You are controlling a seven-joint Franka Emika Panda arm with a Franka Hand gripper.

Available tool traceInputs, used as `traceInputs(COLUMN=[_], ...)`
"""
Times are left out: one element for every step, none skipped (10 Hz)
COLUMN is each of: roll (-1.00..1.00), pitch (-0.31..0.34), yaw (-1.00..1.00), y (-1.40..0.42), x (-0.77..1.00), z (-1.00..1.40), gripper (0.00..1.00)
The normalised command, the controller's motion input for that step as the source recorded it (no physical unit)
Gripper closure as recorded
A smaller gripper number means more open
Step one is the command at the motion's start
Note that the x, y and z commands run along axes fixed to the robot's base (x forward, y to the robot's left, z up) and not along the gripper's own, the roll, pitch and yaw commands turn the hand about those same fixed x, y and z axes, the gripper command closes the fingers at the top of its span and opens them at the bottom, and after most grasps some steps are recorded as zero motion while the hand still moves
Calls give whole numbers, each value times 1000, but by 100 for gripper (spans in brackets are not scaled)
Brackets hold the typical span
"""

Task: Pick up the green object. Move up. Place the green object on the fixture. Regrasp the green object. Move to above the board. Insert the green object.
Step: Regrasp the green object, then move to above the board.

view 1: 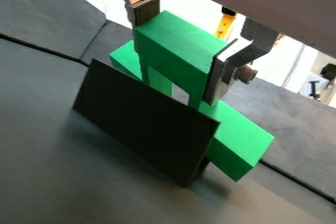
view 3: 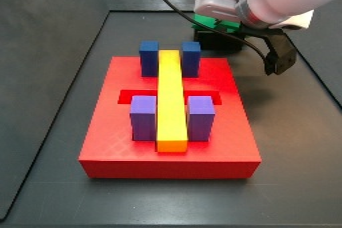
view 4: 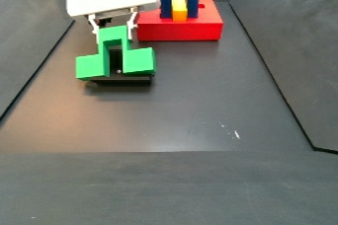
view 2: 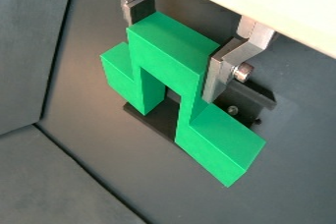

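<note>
The pincer (view 2: 184,43) is clamped on the raised middle of the green object (view 2: 178,95), which rests on the fixture (view 1: 144,128). An off-centre regrasp could tilt it, jamming insertion into the board (view 3: 167,152)

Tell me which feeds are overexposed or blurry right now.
Wrist views: bright washed-out patch behind the end effector; green object sharp. Side views: evenly lit, board crisp; green object on the fixture looks slightly soft.

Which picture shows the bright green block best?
A wrist view: the bright green plastic hat-shaped block fills it, resting on the dark L-shaped fixture, gripper around its raised middle. A side view mostly hides it.
</note>
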Motion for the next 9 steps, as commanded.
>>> traceInputs(roll=[0, 0, 0, -63, -98, -70, -32, -9, -14], pitch=[0, 0, 0, -5, -23, -30, -10, -2, 11], yaw=[0, 0, 0, 18, 21, 16, -2, -11, -11], y=[0, 0, 0, -31, -17, -2, -22, -26, -21], x=[0, 0, 0, -17, -40, -43, -37, -41, -36], z=[0, 0, 1400, 1400, 1400, 1400, 1400, 1400, 1400], gripper=[100, 100, 100, 100, 100, 100, 100, 100, 100])
